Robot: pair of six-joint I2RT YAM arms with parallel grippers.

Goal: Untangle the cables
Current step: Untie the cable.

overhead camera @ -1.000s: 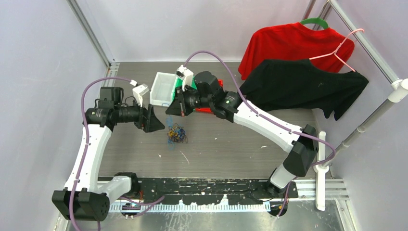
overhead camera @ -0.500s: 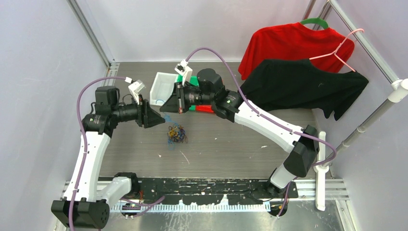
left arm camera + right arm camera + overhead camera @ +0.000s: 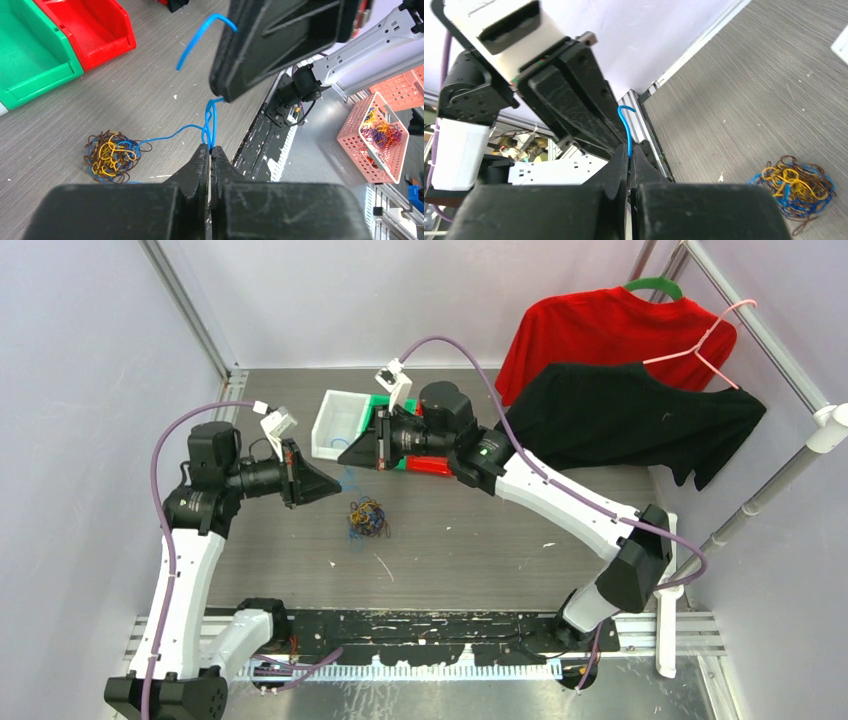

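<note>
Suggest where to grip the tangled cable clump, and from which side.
Probably a brown outer loop of the clump, on the side away from where the blue strand leaves it. Come straight down: the clump lies flat, its loops loose at the rim.

Red shirt [image 3: 600, 335], black shirt [image 3: 630, 415], apparently white bin [image 3: 338, 422]

1. The left end effector [image 3: 335, 489] points right and the right end effector [image 3: 343, 456] points left, with their tips near each other.
2. The cables [image 3: 367, 518] lie clumped on the surface [image 3: 470, 540], just nearer the bases than both tips.
3. A blue strand [image 3: 346, 480] shows faintly between the tips.
4. A white bin [image 3: 336, 426] sits just beyond the right end effector.
</note>
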